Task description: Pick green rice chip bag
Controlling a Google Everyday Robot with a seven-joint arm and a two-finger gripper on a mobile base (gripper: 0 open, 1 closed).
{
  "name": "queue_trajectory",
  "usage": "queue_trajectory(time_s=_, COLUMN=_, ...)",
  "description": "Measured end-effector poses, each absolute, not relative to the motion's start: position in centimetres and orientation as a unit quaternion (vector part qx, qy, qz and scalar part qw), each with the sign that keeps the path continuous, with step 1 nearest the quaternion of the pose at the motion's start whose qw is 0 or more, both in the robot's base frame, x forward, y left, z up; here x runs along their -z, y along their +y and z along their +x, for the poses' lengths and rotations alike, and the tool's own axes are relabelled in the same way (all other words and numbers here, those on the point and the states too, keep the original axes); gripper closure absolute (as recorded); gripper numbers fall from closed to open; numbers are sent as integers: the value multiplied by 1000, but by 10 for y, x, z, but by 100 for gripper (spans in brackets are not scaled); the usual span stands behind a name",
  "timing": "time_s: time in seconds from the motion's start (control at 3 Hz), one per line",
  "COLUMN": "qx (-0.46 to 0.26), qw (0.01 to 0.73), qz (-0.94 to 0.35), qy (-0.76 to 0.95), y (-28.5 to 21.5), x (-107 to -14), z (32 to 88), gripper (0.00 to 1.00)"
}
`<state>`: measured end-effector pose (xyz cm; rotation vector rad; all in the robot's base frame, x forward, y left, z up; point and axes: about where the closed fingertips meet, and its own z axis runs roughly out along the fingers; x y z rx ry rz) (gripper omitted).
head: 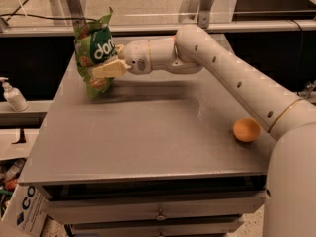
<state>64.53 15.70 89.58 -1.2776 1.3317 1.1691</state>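
At the table's (148, 137) 10 o'clock corner: green rice chip bag (88, 47), upright and crinkled, sealed, contents unseen. Whether its lower end touches the surface cannot be told. Gripper (106, 61), reaching in from 3 o'clock, has its pale fingers (109, 70) clamped on the bag's middle. Round orange fruit (247, 130) at the table's 3 o'clock edge. Pump bottle (13, 96) on the ledge at 9 o'clock, contents not discernible.

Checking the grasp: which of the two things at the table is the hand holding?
The green chip bag, at the far left of the table, clamped in the hand. The round orange fruit lies apart near the right edge, untouched.
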Motion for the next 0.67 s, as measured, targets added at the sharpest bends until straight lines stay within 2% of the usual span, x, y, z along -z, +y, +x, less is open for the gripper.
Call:
queue_trajectory(time_s=0.33, qx=-459, qw=510, qz=-493, qy=535, y=113, x=-958, z=632, gripper=100)
queue_trajectory(time_s=0.67, qx=-459, qw=510, qz=-493, qy=535, y=113, x=-958, z=632, gripper=100)
